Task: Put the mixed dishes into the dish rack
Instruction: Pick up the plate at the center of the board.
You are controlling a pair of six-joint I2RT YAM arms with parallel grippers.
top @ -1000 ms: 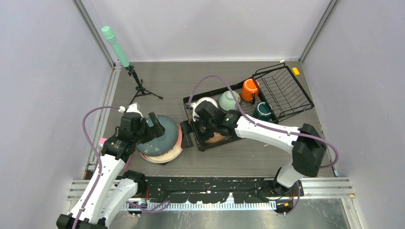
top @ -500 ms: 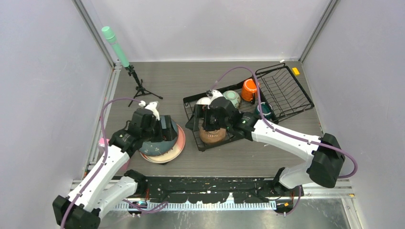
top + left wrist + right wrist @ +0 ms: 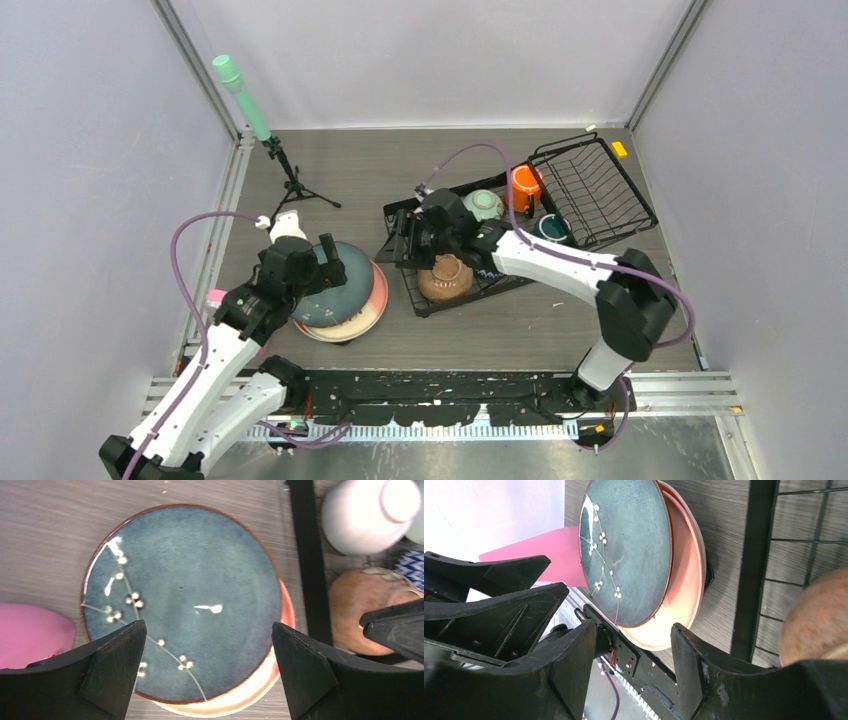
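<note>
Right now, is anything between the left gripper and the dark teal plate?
Nothing visible. The left gripper hangs open directly above the dark teal plate, whose face shows bare between the fingers. That plate lies on the pink plate.

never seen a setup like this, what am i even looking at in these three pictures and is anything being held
These are two white robot arms bolted at the near edge of a table, each ending in a two-finger tool. The wide picture comes from a fixed camera above and behind them. The other two come from cameras on the wrists, so the black shapes at the bottom are each arm's own fingers. On the table a dark teal plate lies on a pink plate. Beside them stands a black wire dish rack holding an upturned brown bowl, a mint-green bowl, an orange mug and a dark teal mug. The left tool hangs open over the plates; the right tool is open at the rack's edge nearest the plates. Neither holds anything.
</note>
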